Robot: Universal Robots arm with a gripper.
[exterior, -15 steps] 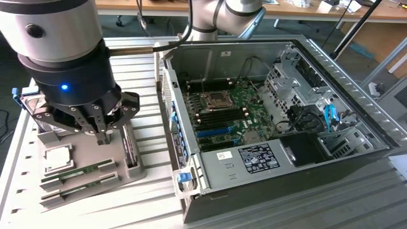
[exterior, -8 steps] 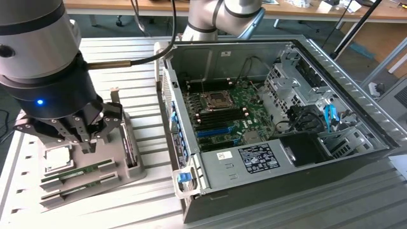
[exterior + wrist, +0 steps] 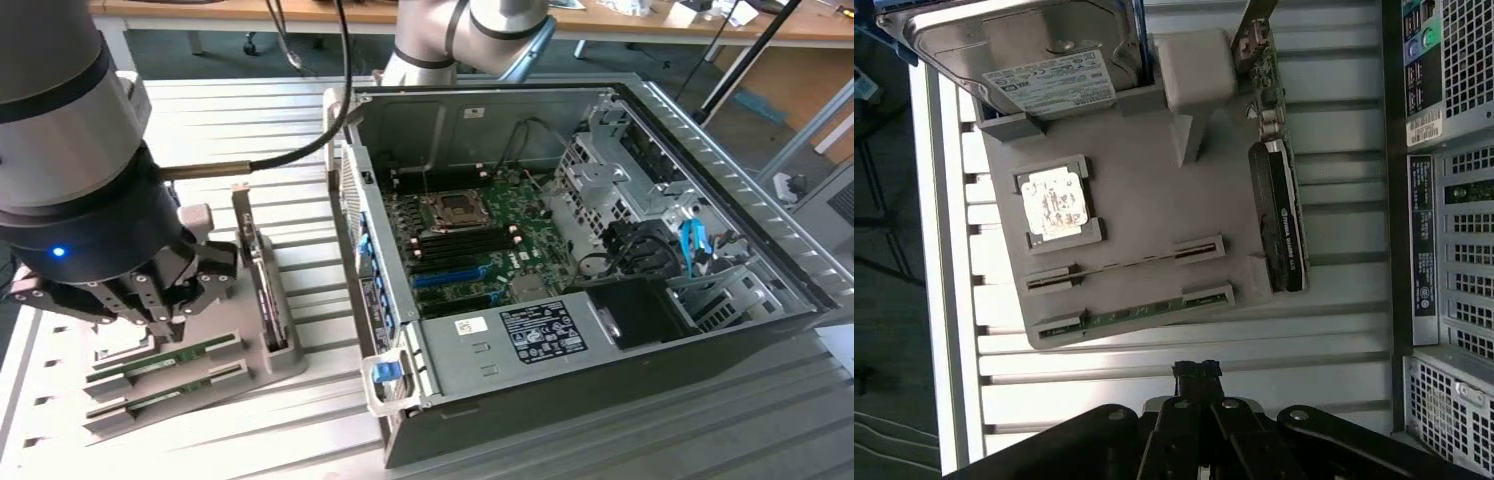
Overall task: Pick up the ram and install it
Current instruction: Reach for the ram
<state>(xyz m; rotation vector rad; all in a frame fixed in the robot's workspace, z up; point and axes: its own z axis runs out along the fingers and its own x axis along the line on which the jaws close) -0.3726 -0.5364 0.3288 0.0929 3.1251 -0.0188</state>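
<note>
Two green ram sticks [image 3: 167, 358] stand on edge in the slots of a grey holder block [image 3: 260, 360] at the exterior view's left. In the wrist view one ram stick [image 3: 1134, 314] shows its green edge, and a second [image 3: 1124, 268] appears as a thin line in the parallel slot. My gripper [image 3: 158, 318] hangs well above the holder, over the sticks' end. Its black fingertips [image 3: 1197, 372] are pressed together, shut, with nothing between them, clear of the nearer stick.
The holder also carries a square silver processor chip [image 3: 1054, 200], a hard drive [image 3: 1044, 60] and a dark expansion card [image 3: 1279, 215]. An open computer case [image 3: 747, 180] with its motherboard [image 3: 461, 240] lies at the exterior view's right on a ribbed metal table [image 3: 267, 130].
</note>
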